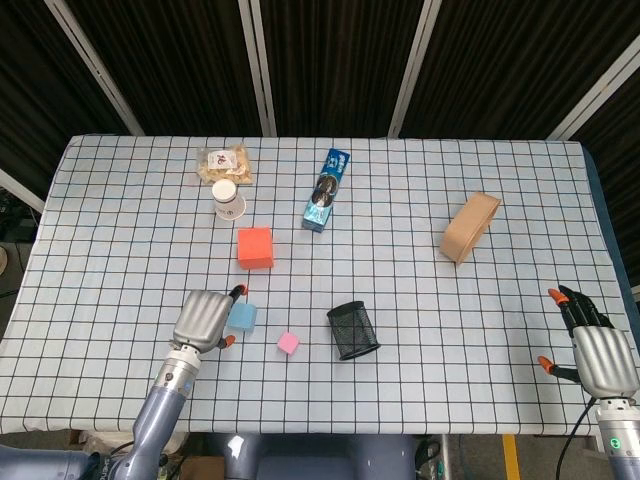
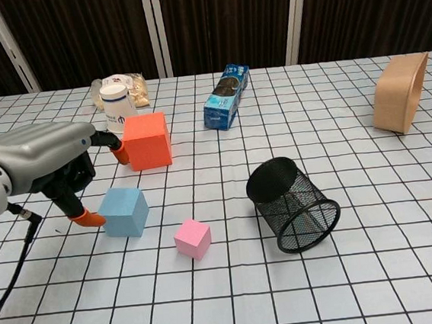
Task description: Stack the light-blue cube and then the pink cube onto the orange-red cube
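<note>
Tablecloth (image 1: 420, 180) of white fabric with a black grid covers the table before dark curtains (image 1: 330, 60). The left hand (image 1: 203, 318), fingers spread and empty, sits just left of the light-blue foam cube (image 2: 123, 211); the small pink cube (image 2: 192, 238) lies near-right of it, the orange-red cube (image 2: 146, 140) farther back. The right hand (image 1: 597, 357) rests open at the near right edge.

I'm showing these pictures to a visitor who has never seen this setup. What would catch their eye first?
Probably the left hand, open beside the light-blue cube at the table's front left, with the larger orange-red cube just behind it and the small pink cube in front. Next, the black mesh cup lying tipped over at the centre.
</note>
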Action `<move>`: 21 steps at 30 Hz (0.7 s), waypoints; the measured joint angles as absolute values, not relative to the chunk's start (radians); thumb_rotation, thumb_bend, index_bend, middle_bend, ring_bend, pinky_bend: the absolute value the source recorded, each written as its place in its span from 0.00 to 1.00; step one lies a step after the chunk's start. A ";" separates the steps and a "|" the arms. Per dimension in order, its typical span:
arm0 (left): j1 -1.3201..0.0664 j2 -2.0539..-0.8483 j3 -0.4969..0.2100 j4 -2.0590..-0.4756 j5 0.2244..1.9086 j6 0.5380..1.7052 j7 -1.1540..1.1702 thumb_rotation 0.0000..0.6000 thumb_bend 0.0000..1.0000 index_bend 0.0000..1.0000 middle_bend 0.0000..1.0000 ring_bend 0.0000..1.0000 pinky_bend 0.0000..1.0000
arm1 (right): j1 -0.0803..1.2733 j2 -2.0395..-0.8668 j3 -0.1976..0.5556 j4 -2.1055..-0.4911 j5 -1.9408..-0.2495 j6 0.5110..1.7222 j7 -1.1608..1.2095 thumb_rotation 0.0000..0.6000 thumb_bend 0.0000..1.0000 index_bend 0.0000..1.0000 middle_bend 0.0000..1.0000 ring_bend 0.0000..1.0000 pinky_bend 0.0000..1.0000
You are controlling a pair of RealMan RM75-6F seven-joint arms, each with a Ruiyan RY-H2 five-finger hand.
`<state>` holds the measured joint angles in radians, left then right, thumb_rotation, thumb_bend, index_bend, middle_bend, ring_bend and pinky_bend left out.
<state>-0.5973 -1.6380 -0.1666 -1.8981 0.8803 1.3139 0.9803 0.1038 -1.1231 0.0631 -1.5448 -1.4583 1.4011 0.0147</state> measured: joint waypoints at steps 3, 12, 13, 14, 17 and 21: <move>-0.613 -1.672 -0.176 -1.873 0.853 1.339 1.005 1.00 0.16 0.30 0.86 0.71 0.72 | 0.103 -1.121 0.062 -1.543 -1.462 1.403 0.022 1.00 0.14 0.11 0.11 0.12 0.32; -0.643 -1.695 -0.178 -1.849 0.800 1.352 1.031 1.00 0.16 0.28 0.86 0.71 0.72 | 0.106 -1.121 0.058 -1.548 -1.471 1.402 0.019 1.00 0.14 0.11 0.11 0.12 0.32; -0.645 -1.695 -0.177 -1.847 0.797 1.354 1.033 1.00 0.16 0.28 0.86 0.71 0.72 | 0.106 -1.121 0.058 -1.548 -1.471 1.401 0.019 1.00 0.14 0.11 0.11 0.12 0.32; -0.648 -1.697 -0.176 -1.842 0.793 1.355 1.037 1.00 0.16 0.29 0.86 0.71 0.72 | 0.106 -1.121 0.057 -1.548 -1.471 1.400 0.019 1.00 0.14 0.11 0.11 0.12 0.32; -0.656 -1.705 -0.177 -1.833 0.783 1.358 1.038 1.00 0.21 0.29 0.86 0.71 0.72 | 0.108 -1.120 0.055 -1.550 -1.470 1.395 0.019 1.00 0.14 0.11 0.11 0.12 0.32; -0.662 -1.713 -0.178 -1.820 0.779 1.360 1.033 1.00 0.25 0.30 0.86 0.71 0.72 | 0.109 -1.121 0.056 -1.549 -1.469 1.394 0.019 1.00 0.14 0.11 0.11 0.12 0.32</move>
<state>-0.6620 -1.7127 -0.1779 -1.8200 0.7787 1.3605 1.0328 0.1088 -1.1209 0.0557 -1.5492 -1.4688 1.3936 0.0186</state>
